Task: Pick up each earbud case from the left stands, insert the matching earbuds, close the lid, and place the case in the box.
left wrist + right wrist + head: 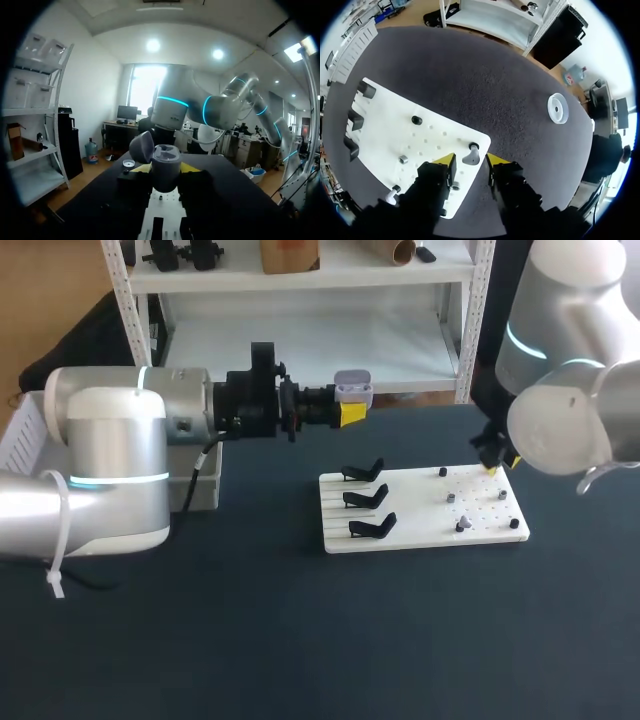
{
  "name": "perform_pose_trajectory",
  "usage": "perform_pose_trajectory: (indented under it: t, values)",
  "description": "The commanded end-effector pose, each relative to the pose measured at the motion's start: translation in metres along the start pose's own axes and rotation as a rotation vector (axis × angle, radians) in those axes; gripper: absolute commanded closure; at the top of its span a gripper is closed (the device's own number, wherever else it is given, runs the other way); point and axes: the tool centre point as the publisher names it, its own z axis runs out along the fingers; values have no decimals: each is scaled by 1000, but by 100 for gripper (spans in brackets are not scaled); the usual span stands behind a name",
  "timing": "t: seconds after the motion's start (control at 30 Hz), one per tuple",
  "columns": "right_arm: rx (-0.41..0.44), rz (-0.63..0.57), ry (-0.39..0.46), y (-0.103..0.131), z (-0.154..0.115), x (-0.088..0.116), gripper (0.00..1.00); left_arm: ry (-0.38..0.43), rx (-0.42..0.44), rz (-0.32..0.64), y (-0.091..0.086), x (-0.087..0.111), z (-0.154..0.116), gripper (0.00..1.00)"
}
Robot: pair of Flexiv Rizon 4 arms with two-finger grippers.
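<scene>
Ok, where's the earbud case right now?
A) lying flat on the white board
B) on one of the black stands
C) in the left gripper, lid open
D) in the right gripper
C: the earbud case sits clamped between the yellow tips of the left gripper, held up off the table with its lid tipped open, while the three black stands are bare.

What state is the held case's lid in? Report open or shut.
Open: the lid tilts back off the earbud case, held aloft in the left gripper.
</scene>
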Motion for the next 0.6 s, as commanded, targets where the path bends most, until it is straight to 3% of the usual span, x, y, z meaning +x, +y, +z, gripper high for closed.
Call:
perform_pose_trajectory:
  t: [0.03,0.4,0.6]
  values:
    - [6,4,3,1,-1,-2,66,-3,-7,2,-2,1,0,100]
    - [17,14,22,2,0,-2,76,-3,-7,2,-2,1,0,100]
    - [17,24,30,4,1,1,72,-3,-7,2,-2,1,0,100]
